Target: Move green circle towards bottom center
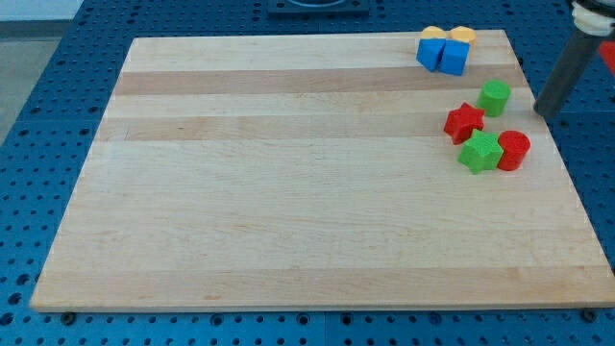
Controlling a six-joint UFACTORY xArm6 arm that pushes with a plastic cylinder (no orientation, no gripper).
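Observation:
The green circle [496, 97], a short green cylinder, stands near the board's right edge, in the upper right part of the view. My tip [545, 111] is the lower end of the dark rod, to the right of the green circle and a little apart from it, just past the board's right edge. A red star [464, 121] lies just below-left of the green circle.
A green star [479, 152] and a red circle [513, 149] touch each other below the red star. Two blue blocks [442, 54] and two yellow blocks [461, 36] cluster at the top right corner. The wooden board [288, 192] lies on a blue perforated table.

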